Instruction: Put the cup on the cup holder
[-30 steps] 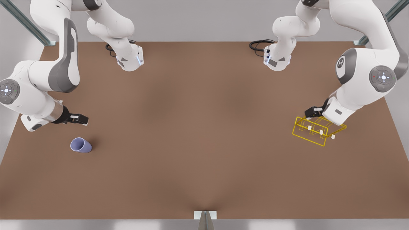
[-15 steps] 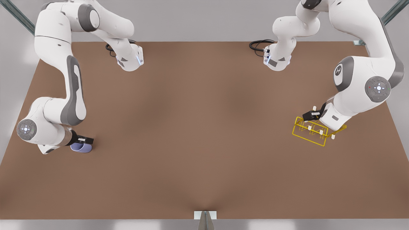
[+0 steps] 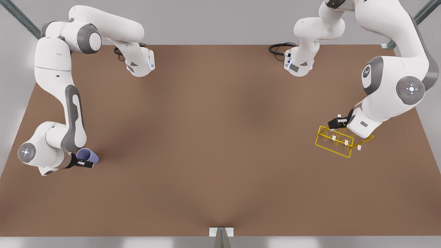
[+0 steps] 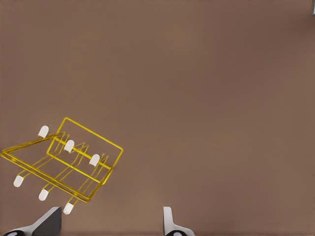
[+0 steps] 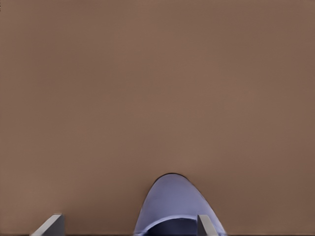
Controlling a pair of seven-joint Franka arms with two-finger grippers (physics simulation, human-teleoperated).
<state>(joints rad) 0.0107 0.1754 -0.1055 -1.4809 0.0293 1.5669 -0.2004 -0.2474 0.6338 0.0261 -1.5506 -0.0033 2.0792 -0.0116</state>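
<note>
Front view: lavender cup [image 3: 89, 155] lying on brown bench [image 3: 213, 144] at eight o'clock, right gripper [image 3: 83, 163] alongside, poised for grasping. Yellow cup holder [image 3: 339, 141] at three o'clock under left gripper [image 3: 336, 122], probably for steadying.
Left wrist view: jaws apart above holder [image 4: 64, 164].
Right wrist view: jaws apart, one finger [image 5: 205, 225] overlapping cup [image 5: 172, 204], not clamped.

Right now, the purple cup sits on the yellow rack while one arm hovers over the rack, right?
Not quite. The cup lies on the table at the front view's left, at the right gripper, far from the rack. The left gripper does hover over the rack.
</note>
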